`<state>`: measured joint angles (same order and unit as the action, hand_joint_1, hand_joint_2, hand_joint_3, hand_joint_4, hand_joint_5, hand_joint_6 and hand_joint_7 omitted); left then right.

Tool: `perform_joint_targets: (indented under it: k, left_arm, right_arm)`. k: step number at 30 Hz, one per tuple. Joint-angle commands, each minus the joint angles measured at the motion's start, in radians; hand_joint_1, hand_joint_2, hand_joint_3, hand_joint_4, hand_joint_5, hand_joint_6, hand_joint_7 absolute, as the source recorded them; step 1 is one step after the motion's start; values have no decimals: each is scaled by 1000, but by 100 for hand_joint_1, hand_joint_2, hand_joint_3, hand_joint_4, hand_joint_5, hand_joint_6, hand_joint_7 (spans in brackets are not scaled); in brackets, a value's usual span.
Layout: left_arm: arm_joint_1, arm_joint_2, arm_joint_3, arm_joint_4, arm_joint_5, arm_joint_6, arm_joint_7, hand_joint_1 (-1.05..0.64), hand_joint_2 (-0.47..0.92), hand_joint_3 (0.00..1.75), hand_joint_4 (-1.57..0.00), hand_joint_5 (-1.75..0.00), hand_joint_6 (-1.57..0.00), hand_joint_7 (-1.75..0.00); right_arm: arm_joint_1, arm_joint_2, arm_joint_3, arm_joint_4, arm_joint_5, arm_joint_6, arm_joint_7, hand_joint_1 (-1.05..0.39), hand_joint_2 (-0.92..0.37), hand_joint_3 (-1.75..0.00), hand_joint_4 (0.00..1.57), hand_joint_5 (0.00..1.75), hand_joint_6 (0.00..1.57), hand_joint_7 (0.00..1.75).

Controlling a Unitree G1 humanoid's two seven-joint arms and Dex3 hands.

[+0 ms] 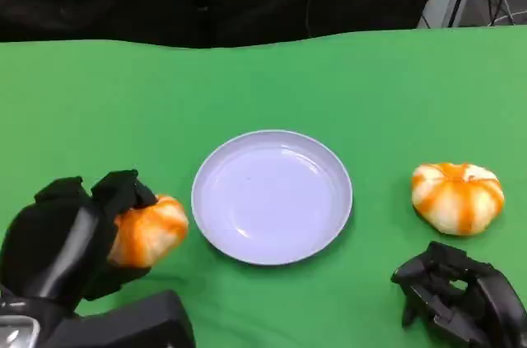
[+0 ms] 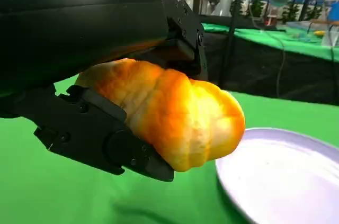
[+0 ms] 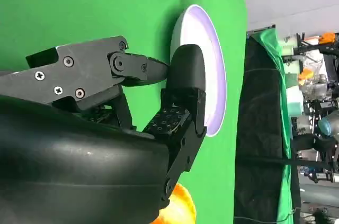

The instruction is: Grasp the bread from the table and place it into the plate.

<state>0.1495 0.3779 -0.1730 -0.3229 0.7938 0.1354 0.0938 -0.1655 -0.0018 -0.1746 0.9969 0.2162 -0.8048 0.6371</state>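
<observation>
My left hand point(image 1: 70, 237) grips an orange-and-white bread roll point(image 1: 150, 231) just above the green table, left of the plate. In the left wrist view the roll point(image 2: 175, 121) sits between the black fingers point(image 2: 100, 139), close to the plate's rim point(image 2: 233, 168). The pale lilac plate point(image 1: 272, 200) lies empty in the middle. A second roll point(image 1: 457, 196) rests on the table to the plate's right. My right hand point(image 1: 461, 294) stays low near that roll, holding nothing, its fingers point(image 3: 183, 91) closed together.
A green cloth point(image 1: 123, 101) covers the whole table, with a black backdrop behind its far edge. The second roll point(image 3: 177, 209) shows beside my right hand, and the plate point(image 3: 214, 75) beyond the fingers. Other tables and equipment stand far off.
</observation>
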Motion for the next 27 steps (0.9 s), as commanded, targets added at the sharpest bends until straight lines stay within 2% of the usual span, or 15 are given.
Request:
perform_joint_targets:
  k: [1,9,19,23,27]
  left_arm:
    - [-27,-13,-4,-13,-11,-25,-15,-8,92,8,-71,-175,-88,-110]
    - [-105,-42,-29,69,-24,-119,19,-9,92,6,-71,-175,-87,-110]
    - [-242,-91,-62,274,-70,-234,48,-11,92,8,-71,-175,-84,-114]
    - [-319,-129,-91,364,-76,-253,56,-11,92,9,-71,-175,-79,-126]
    - [-370,-148,-107,429,-82,-271,66,-10,92,9,-71,-175,-77,-129]
  right_arm:
    - [-8,-11,-1,5,3,-6,-3,-24,-92,-40,67,170,84,97]
    - [-11,-8,8,8,-14,-10,-32,-24,-92,-40,67,170,83,98]
    - [-20,-1,21,23,-28,-29,-69,-25,-92,-41,66,171,84,98]
    - [-17,3,28,14,-39,-27,-96,-25,-92,-40,67,169,84,97]
    - [-9,8,33,1,-44,-24,-109,-25,-92,-40,67,169,84,96]
